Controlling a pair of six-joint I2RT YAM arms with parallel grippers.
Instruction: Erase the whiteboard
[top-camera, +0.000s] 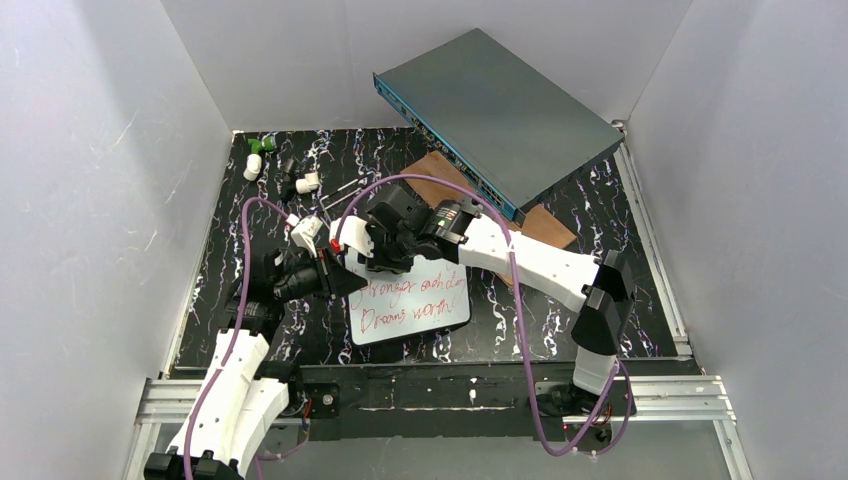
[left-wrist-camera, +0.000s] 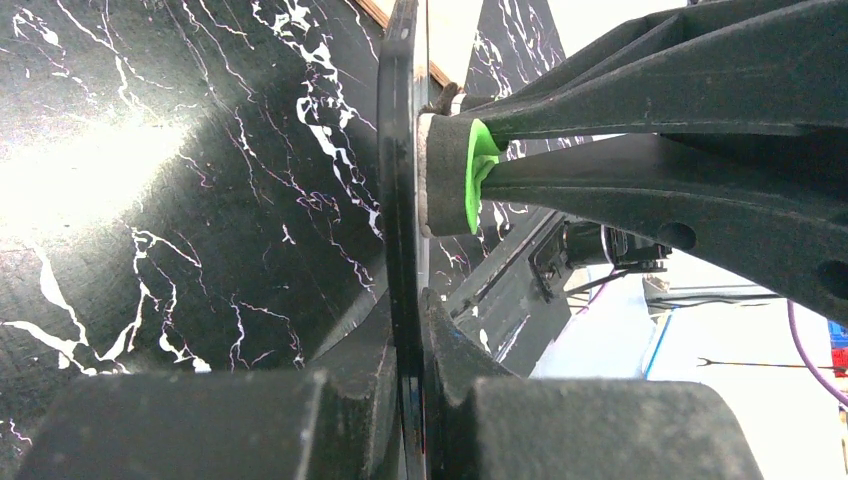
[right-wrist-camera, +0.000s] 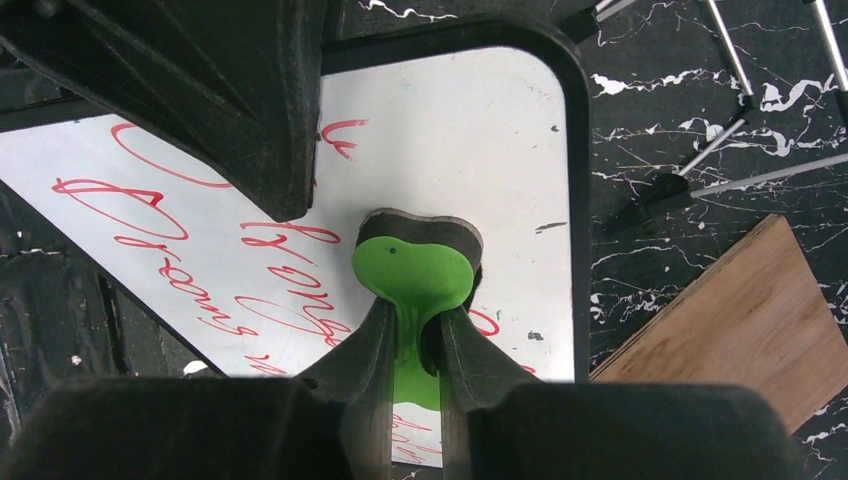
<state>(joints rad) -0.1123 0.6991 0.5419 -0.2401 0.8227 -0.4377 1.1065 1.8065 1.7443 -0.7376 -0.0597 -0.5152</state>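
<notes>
The whiteboard (top-camera: 412, 300) carries red handwriting and lies in front of the arms. My left gripper (top-camera: 338, 276) is shut on its left edge. In the left wrist view the black rim (left-wrist-camera: 400, 190) runs edge-on between the closed jaws of the left gripper (left-wrist-camera: 417, 322). My right gripper (right-wrist-camera: 410, 345) is shut on the stem of a green eraser (right-wrist-camera: 410, 268). The eraser's grey felt pad (left-wrist-camera: 447, 175) presses against the whiteboard's face (right-wrist-camera: 460, 140), near its top corner. Red writing shows to the left of the eraser and below it.
A grey-teal metal box (top-camera: 500, 108) rests tilted at the back on a brown wooden plank (right-wrist-camera: 735, 325). Small white and green caps (top-camera: 258, 155) lie at the back left, and thin metal rods (right-wrist-camera: 720, 150) lie beside the board. White walls enclose the black marbled table (top-camera: 610, 215).
</notes>
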